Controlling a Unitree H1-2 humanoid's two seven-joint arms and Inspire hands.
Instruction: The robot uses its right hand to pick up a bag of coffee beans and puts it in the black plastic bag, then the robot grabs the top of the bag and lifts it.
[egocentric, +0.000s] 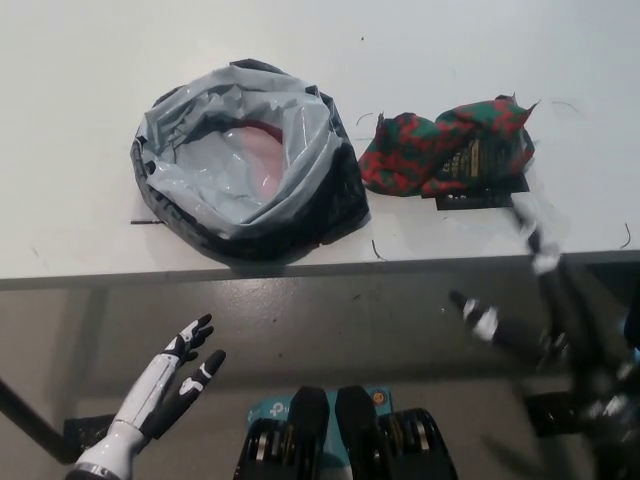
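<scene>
Coffee bag (445, 152), crumpled red-green with black label, is seen beside the open black plastic bag (245, 165); right robot hand (530, 300), blurred, holds nothing, fingers spread.

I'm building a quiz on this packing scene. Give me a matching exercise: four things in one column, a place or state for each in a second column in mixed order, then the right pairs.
Things:
1. black plastic bag
2. bag of coffee beans
3. left hand
4. right hand

Places or states:
A. red and green, lying on the table to the right of the other bag
B. white, open, low at picture left below the table edge
C. mouth rolled open, grey inside showing, on the table
D. black, blurred, reaching up from the lower right, near the table edge

Pairs: 1-C, 2-A, 3-B, 4-D
</scene>
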